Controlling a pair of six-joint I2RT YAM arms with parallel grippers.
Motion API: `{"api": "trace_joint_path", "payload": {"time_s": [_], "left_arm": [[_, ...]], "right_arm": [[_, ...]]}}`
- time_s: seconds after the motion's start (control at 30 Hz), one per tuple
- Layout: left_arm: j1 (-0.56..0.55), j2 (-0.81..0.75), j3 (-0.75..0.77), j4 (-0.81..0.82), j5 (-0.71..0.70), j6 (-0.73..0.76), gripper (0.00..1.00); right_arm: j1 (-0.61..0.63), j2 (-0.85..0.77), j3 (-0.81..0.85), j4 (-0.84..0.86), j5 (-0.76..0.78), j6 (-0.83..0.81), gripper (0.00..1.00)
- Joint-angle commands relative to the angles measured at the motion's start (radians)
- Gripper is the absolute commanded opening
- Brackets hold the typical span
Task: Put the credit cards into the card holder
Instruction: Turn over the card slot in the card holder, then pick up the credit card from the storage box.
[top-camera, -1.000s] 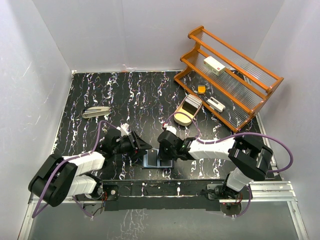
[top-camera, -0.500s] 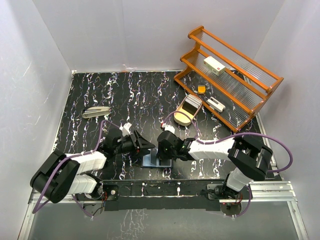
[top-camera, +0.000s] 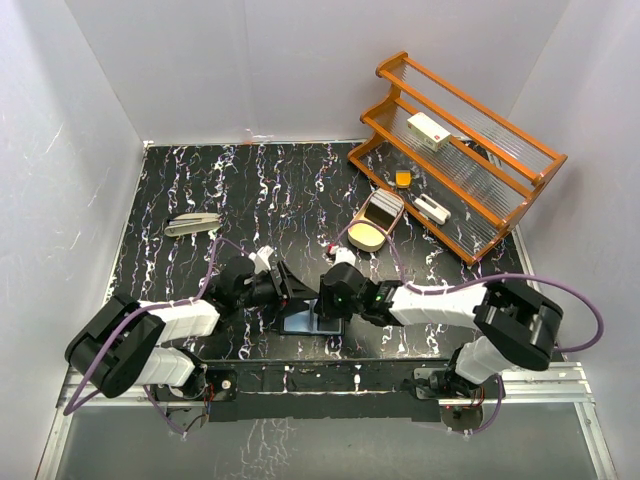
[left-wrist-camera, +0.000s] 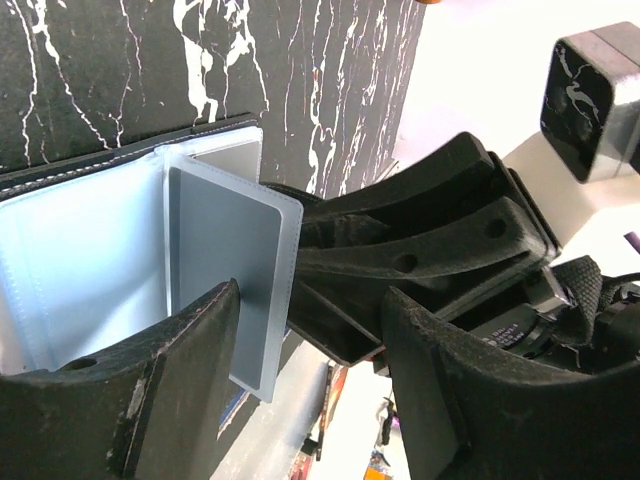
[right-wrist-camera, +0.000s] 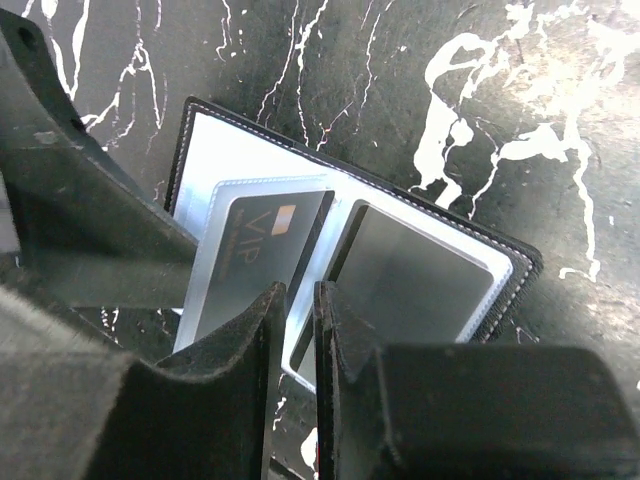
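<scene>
white walls enclose a black marbled tabletop (top-camera: 200, 180). a wooden rack (top-camera: 460, 150) stands at the far right corner.

position of the work:
- the holder (right-wrist-camera: 215, 150) lies open and flat at the near edge of the tabletop, about midway between the left and right edges and between the two arms.
- its long axis runs roughly along the near edge.

count:
- holder: one.
- cards: two, both inside the holder.
- the vip card (right-wrist-camera: 258, 255) sits in a clear sleeve on the half next to the left claw.
- the grey card (right-wrist-camera: 415, 285) sits in the pocket of the other half.
- grippers: two, both at the holder.

claw state:
- left gripper (left-wrist-camera: 310, 300): fingers spread wide. the sleeve leaf stands up between them, and no contact is visible.
- right gripper (right-wrist-camera: 300, 292): fingers a narrow slit apart. the frames do not show whether the slit pinches the sleeve edge.

governing relation:
- the vip card lies just ahead of the right fingertips, its near short edge at the tips.
- its long axis runs roughly in line with the fingers, tilted slightly towards the left claw.
- the right arm is therefore the nearer one for any push.
- judgement: a push must follow that axis, deeper into the sleeve. an off-axis push is likely to buckle the sleeve.
</scene>
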Motion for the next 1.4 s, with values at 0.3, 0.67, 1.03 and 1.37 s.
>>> {"api": "trace_joint_path", "payload": {"time_s": [0.3, 0.67, 1.03, 1.37], "left_arm": [[-0.048, 0.008, 0.078, -0.059, -0.055, 0.029, 0.58], [-0.084, -0.018, 0.132, -0.159, -0.106, 0.105, 0.58], [-0.084, -0.307, 0.249, -0.649, -0.329, 0.365, 0.84], [-0.084, -0.441, 0.392, -0.939, -0.410, 0.542, 0.99]], "right_arm": [[0.004, -0.277, -0.033, -0.163, 0.197, -0.018, 0.24], [-0.019, -0.440, 0.071, -0.381, 0.366, -0.108, 0.30], [-0.132, -0.285, 0.250, -0.347, 0.332, -0.387, 0.37], [-0.341, -0.029, 0.513, -0.374, 0.248, -0.684, 0.41]]}}
